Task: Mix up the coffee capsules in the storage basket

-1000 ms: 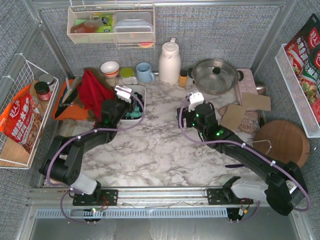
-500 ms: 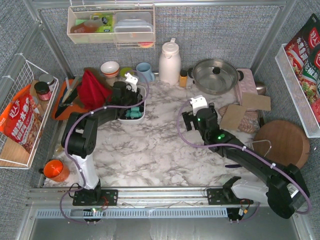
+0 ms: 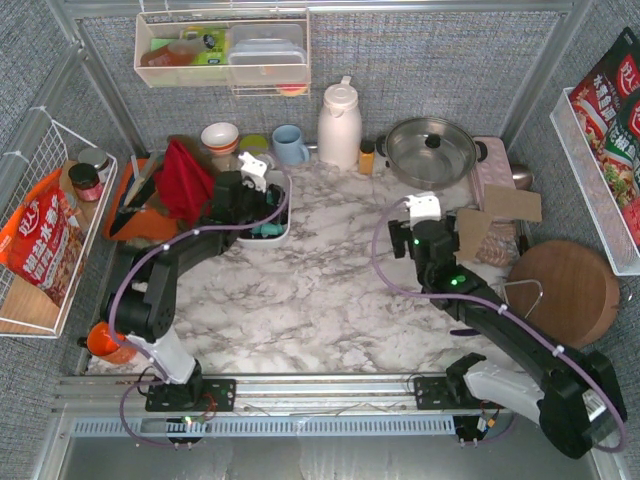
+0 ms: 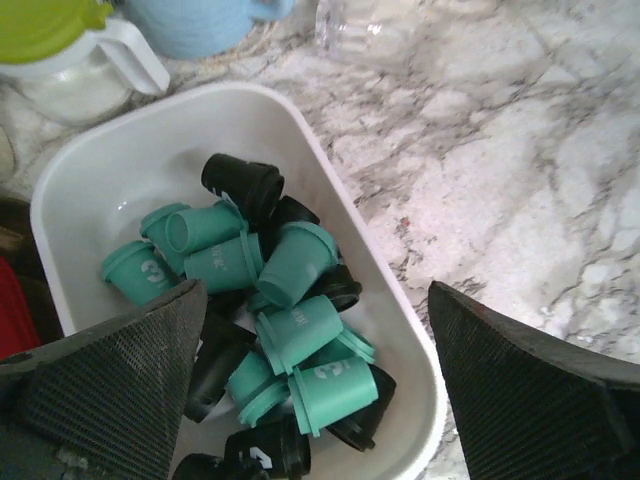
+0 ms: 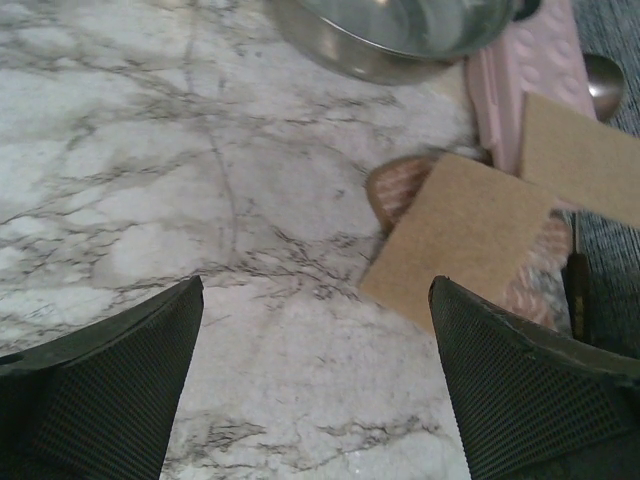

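Overhead, little to see of the storage basket (image 3: 276,236): sits at the back left of the desk (image 3: 320,290), just in front of a blue mug (image 3: 290,145), mostly covered by the left arm (image 3: 190,250). Closer in, from the left wrist, laid bare: white, shallow-walled, round-cornered, with the left end effector (image 4: 315,300) hanging above it, fingers (image 4: 110,380) spread wide to either side and touching nothing. Holds the coffee capsules (image 4: 290,275) in a loose heap toward its near end, teal-green and black tumbled together, most lying on their sides, a few teal ones marked with a white 3. Far end of the dish bare. Further right, right end effector (image 5: 315,290) likewise splayed, gripping nothing, above bare marble and well apart from the basket. Up close from the right wrist: a steel pot (image 5: 380,40), brown cardboard sheets (image 5: 460,240) and a pink block (image 5: 525,80) just beyond the fingertips.
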`<control>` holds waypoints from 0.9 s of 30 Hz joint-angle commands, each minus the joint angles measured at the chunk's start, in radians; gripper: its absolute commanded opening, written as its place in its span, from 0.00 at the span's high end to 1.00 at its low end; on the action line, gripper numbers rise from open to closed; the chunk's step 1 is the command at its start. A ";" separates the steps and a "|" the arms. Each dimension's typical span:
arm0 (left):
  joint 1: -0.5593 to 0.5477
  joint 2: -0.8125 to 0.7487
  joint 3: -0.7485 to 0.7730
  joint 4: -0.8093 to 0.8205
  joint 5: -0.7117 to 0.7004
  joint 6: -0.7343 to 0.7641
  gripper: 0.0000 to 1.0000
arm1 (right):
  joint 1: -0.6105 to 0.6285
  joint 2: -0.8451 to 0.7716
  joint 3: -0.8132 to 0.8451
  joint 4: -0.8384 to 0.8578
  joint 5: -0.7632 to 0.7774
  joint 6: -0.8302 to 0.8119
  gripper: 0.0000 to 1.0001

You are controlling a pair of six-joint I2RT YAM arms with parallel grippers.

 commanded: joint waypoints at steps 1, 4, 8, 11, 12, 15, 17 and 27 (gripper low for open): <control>0.000 -0.090 -0.043 0.090 0.008 -0.034 0.01 | -0.062 -0.074 -0.050 -0.005 0.034 0.100 0.01; 0.000 -0.199 -0.089 0.086 -0.070 -0.034 0.01 | -0.132 -0.110 -0.132 0.099 0.059 0.126 0.01; 0.001 -0.374 -0.233 0.167 -0.227 -0.010 0.01 | -0.243 -0.077 -0.289 0.336 0.093 0.115 0.01; 0.002 -0.512 -0.357 0.224 -0.405 0.028 0.01 | -0.343 0.005 -0.332 0.449 0.012 0.185 0.01; 0.003 -0.552 -0.404 0.251 -0.493 0.037 0.01 | -0.377 0.043 -0.337 0.478 -0.039 0.214 0.01; 0.003 -0.670 -0.554 0.339 -0.656 0.065 0.01 | -0.451 0.184 -0.340 0.555 -0.162 0.278 0.01; 0.003 -0.735 -0.654 0.404 -0.736 0.073 0.01 | -0.465 0.247 -0.340 0.646 -0.166 0.278 0.01; 0.015 -0.663 -0.797 0.598 -0.876 0.062 0.01 | -0.483 0.432 -0.379 0.890 -0.526 0.127 0.01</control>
